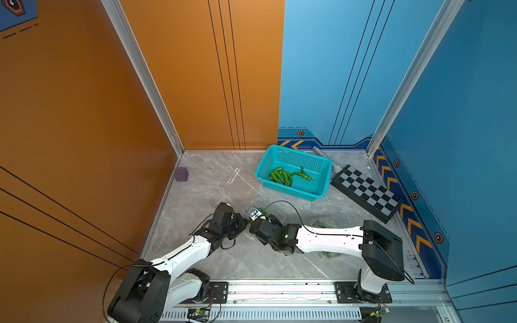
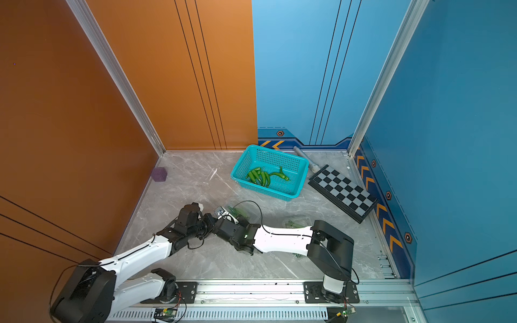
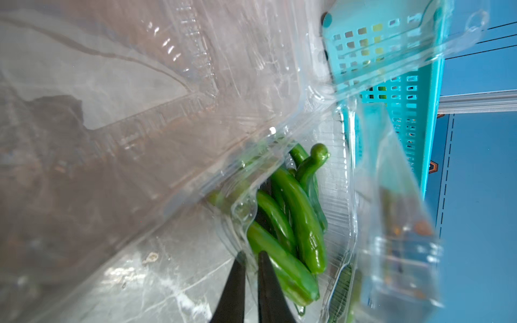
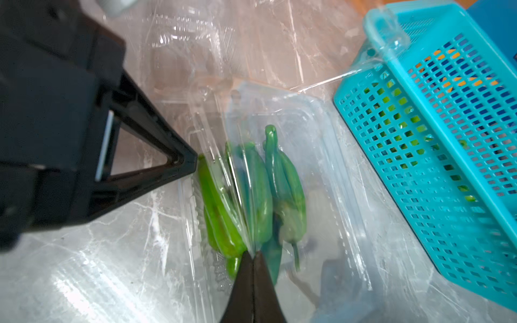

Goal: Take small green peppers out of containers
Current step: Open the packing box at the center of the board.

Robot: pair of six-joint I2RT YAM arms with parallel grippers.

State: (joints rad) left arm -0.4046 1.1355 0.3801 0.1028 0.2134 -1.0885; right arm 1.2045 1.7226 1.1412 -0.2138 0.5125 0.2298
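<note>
A clear container (image 4: 330, 156) lies at mid-table, between the two arms in both top views (image 1: 275, 211). Several small green peppers (image 4: 251, 190) lie inside it, also seen in the left wrist view (image 3: 296, 212). My left gripper (image 3: 251, 256) is shut on the container's thin near rim (image 3: 246, 212), and its fingers (image 4: 179, 159) show in the right wrist view. My right gripper (image 4: 253, 253) is shut on the edge of the clear hinged lid (image 3: 140, 112), which stands raised over the tray. More small green peppers (image 1: 281, 176) lie in the teal basket (image 1: 319, 165).
Two more clear containers with peppers lie by the right arm (image 1: 326, 223) and under it (image 1: 330, 254). A folded chessboard (image 1: 366, 193) and a grey cylinder (image 1: 324, 156) lie at the back right. A purple cube (image 1: 181, 174) sits by the orange wall.
</note>
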